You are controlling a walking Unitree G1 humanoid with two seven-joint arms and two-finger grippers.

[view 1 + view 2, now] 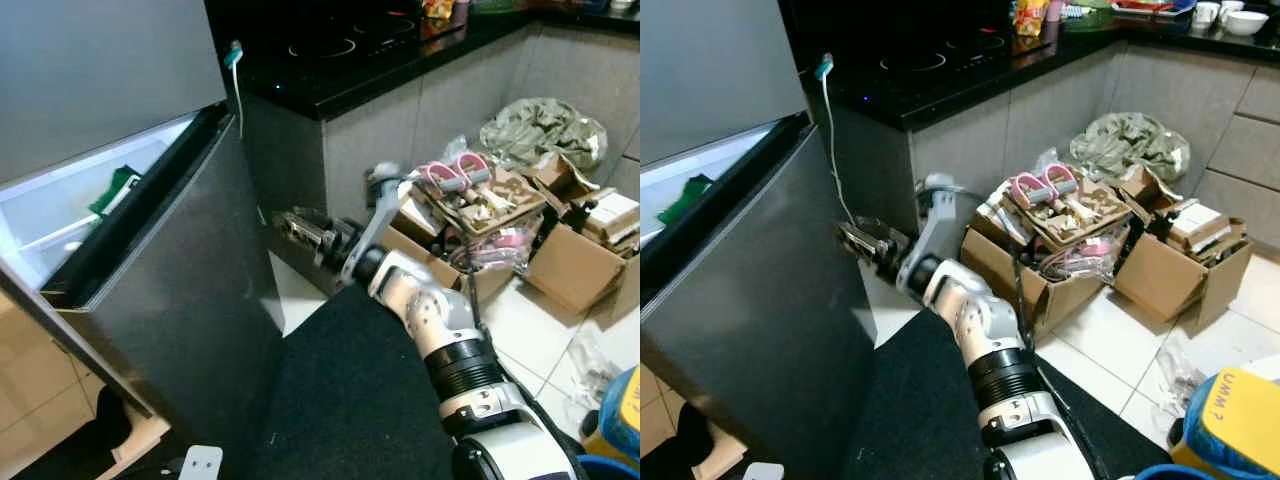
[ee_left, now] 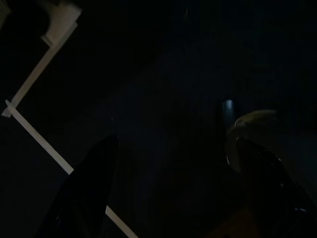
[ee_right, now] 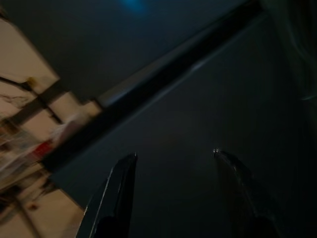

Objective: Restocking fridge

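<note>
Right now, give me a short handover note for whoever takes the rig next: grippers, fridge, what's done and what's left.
Right gripper: open, empty, reaching toward the free edge of the lower fridge door.
Left gripper: open, empty, idle in the dark.
Fridge: the lower door is ajar, showing a white shelf with something green on it. The upper door looks shut.
Boxes of mixed items sit on the floor by the counter.
Done: nothing in hand, so no restocking visible.
Left: fetch items, load them.

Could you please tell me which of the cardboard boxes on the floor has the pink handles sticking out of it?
The overfilled cardboard box nearest the right gripper, beside the counter; the other box further right shows no pink.
</note>
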